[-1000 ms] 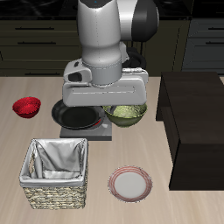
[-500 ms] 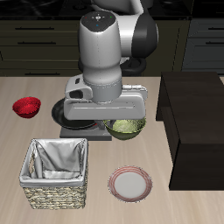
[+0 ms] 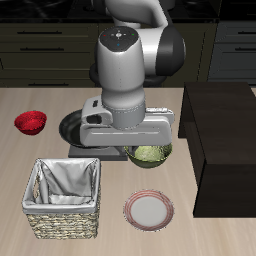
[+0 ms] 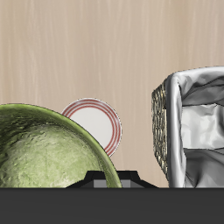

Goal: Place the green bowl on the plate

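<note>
The green bowl (image 3: 150, 155), olive with a speckled lighter inside, hangs under my gripper (image 3: 146, 148), above the table and partly hidden by the hand's body. It fills much of the wrist view (image 4: 44, 150), close to the camera. My gripper is shut on the bowl's rim; the fingers barely show. The plate (image 3: 148, 210), pale grey-white with a pinkish-red rim, lies flat nearer the table's front edge, a short way in front of the bowl. In the wrist view the plate (image 4: 98, 122) lies just beyond the bowl's edge and is partly covered by it.
A woven basket with a white cloth lining (image 3: 64, 197) stands beside the plate and shows in the wrist view (image 4: 194, 122). A black frying pan (image 3: 72, 127) sits farther back on a grey base. A small red bowl (image 3: 30, 122) lies beside it. A dark cabinet (image 3: 226, 140) borders the table.
My gripper has carried the green bowl away from the frying pan toward the table's front edge, nearer the plate. The arm has leaned forward with it.
</note>
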